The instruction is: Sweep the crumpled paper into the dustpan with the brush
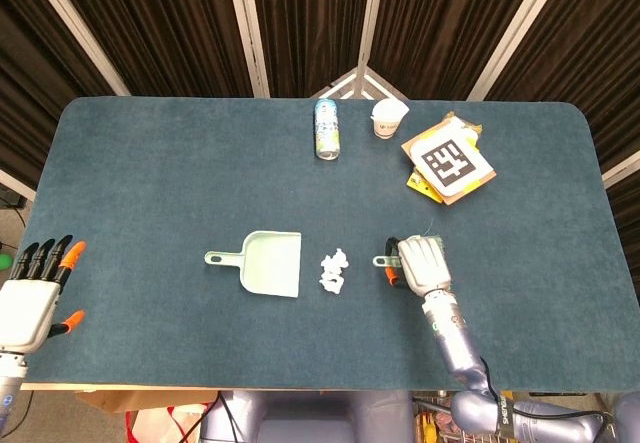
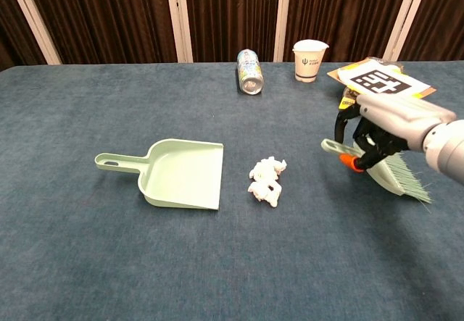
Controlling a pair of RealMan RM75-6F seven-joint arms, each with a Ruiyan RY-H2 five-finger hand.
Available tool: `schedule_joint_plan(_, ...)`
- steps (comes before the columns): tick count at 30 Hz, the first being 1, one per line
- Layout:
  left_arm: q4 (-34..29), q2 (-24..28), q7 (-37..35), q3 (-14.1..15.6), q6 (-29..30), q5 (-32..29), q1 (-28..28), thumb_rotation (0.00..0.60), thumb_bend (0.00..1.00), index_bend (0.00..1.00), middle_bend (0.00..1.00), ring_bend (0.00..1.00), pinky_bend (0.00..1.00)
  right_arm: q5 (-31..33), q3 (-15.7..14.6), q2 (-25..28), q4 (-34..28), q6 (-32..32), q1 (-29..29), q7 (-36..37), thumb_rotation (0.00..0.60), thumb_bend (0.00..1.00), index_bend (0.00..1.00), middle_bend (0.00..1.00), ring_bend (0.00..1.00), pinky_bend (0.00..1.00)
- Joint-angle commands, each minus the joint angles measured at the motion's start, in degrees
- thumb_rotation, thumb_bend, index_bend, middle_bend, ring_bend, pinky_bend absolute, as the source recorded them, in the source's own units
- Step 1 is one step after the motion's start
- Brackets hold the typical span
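Here, right hand [image 2: 384, 125] fingers holding pale green bristled brush [image 2: 397, 176] raised, white crumpled paper [image 2: 267, 181] between it and pale green plastic dustpan [image 2: 181, 174], left hand [image 1: 28, 293] fingers wide off counter edge.

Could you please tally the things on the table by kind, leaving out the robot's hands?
Dustpan: 1
Brush, held by the right hand: 1
Crumpled paper: 1
Can, lying on its side: 1
Paper cup: 1
Pile of flat packets topped by a marker card: 1
Total: 6
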Motion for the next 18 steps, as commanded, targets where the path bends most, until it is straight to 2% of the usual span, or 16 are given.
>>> schedule_joint_plan(1, -4.3, 0.3, 3.7, -1.4, -2.6, -1.3, -2.3, 0.600, 0.01, 0.05, 0.10, 0.12, 0.21, 0.7, 0.2, 1.2, -1.3, 0.3, 0.3, -0.4, 0.600, 0.47, 0.81, 0.85, 0.84, 0.76)
schedule_joint_plan(5, -8.9, -1.1, 11.5, -5.0, -6.7, -5.5, -6.8, 0.600, 0.07, 0.20, 0.41, 0.42, 0.48, 0.5, -0.2, 1.8, -1.9, 0.9, 0.5, -0.2, 0.600, 0.47, 0.81, 0.85, 0.84, 0.76)
schedule_joint_plan(9, -10.5, -4.5, 19.1, -8.6, -10.6, -10.6, -12.1, 0.600, 0.21, 0.32, 0.68, 0.69, 0.75, 0.5, -0.5, 2.3, -2.2, 1.0, 0.6, 0.2, 0.600, 0.47, 0.81, 0.85, 0.84, 0.76)
schedule_joint_plan(13, -11.0, -8.8, 26.3, -11.2, -13.3, -18.0, -16.9, 0.600, 0.31, 0.37, 0.84, 0.84, 0.87, 0.1, -0.8, 2.8, -2.3, 1.2, 1.0, 0.2, 0.600, 0.47, 0.81, 0.85, 0.84, 0.76)
schedule_joint_plan(18, -11.4, -13.9, 35.6, -12.5, -15.2, -30.0, -22.0, 0.600, 0.33, 0.39, 0.94, 0.93, 0.97, 0.4, -0.7, 3.7, -2.0, 1.2, 1.2, 0.8, 0.600, 0.47, 0.81, 0.85, 0.84, 0.76)
